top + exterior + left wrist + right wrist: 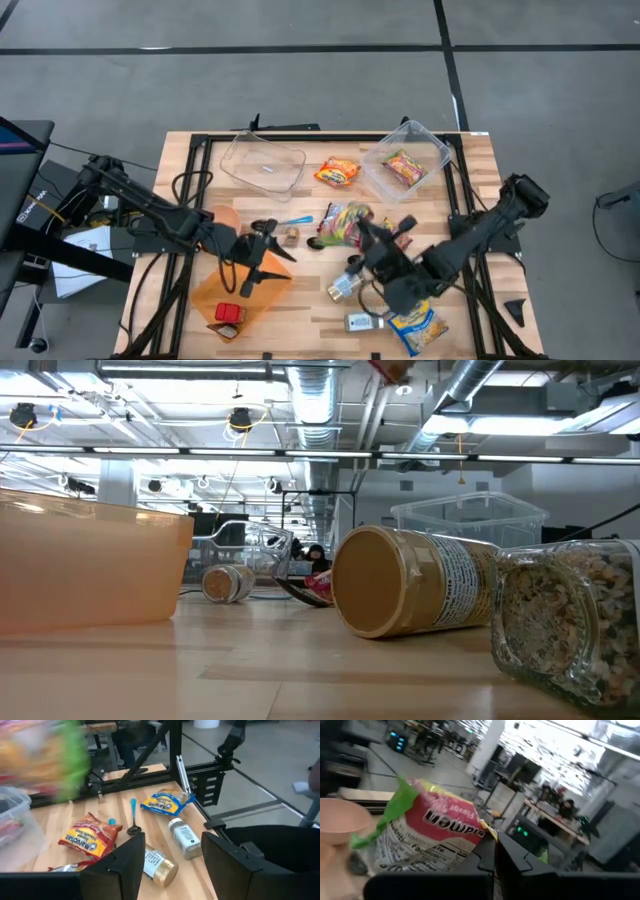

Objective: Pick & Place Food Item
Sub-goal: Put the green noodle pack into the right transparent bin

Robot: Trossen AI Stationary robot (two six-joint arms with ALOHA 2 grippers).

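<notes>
Overhead view of a wooden table (330, 310) with two arms converging near its centre. The right gripper (372, 238) sits just right of centre, jaws clenched on a ramen packet (427, 832), the red, green and white pack lifted off the table; in the right wrist view the packet's corner is pinched between the dark fingers (487, 857). The left gripper (262, 250) hangs at about 9 o'clock from the packet, above the edge of an orange bin (240, 290); its jaws stand parted with nothing between them, as the left wrist view shows.

At 12 o'clock on the table lie two clear containers: an empty one (263, 163) on the left and one (407, 160) on the right holding a noodle pack (403, 167). Between them rests an orange noodle packet (337, 172). A blue spoon (290, 221) lies just beside the left gripper. At 6 o'clock from the right gripper lie a gold-lidded jar (343, 285), a small bottle (360, 321) and a blue-and-yellow snack bag (418, 328). A red item (229, 314) sits in the orange bin. An orange bowl (224, 217) lies under the left arm.
</notes>
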